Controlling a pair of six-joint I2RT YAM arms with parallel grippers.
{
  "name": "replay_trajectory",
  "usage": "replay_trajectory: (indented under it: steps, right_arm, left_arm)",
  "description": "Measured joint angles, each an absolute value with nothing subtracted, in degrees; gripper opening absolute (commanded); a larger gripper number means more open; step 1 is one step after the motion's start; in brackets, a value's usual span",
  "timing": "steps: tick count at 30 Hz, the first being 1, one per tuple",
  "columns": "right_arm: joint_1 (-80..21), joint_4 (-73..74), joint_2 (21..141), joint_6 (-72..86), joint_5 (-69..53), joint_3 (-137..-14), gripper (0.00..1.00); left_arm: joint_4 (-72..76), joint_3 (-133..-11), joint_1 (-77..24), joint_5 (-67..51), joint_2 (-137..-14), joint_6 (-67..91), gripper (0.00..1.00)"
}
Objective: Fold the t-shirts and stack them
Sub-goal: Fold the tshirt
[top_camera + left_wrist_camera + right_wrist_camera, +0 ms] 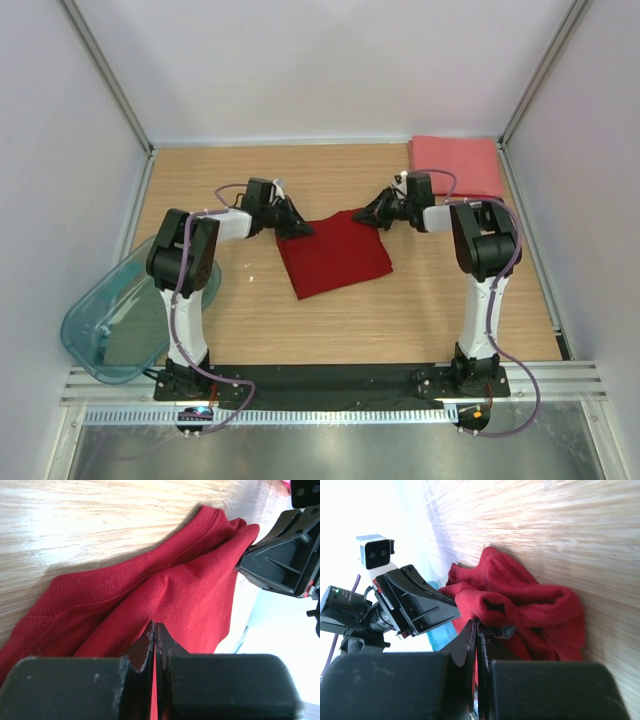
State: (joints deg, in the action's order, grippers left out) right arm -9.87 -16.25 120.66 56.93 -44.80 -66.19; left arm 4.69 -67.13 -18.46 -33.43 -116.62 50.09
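red shirt [333, 255] lies mid-table [420, 320]. left gripper [300, 229] pinches its far-left corner, right gripper [360, 215] pinches its far-right corner. pink shirt [455, 165] folded in far right corner. bin [105, 320] overhangs near-left edge.

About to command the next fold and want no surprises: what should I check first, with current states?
1. left fingers shut on corner of dark red cloth t-shirt: ok.
2. right fingers shut on its other far corner: ok.
3. Red shirt lying flat: not ok, bunched near right fingers.
4. Folded salmon-pink cloth t-shirt apart from it, far right: ok.
5. Translucent teal plastic bin clear of shirt: ok.
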Motion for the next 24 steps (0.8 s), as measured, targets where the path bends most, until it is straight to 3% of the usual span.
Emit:
replay_trajectory:
  steps: [14,24]
  right_arm:
    - [-9.23,-18.50,129.54,58.50,-43.88,-73.60,0.02]
    - [-8.88,-8.21,129.91,55.16,-43.24,-78.19,0.02]
  left_arm:
    - [1.23,-66.15,-15.31,-29.61,-115.42,48.53,0.00]
    - [-4.93,-68.55,-12.93,-27.44,-115.44,44.53,0.00]
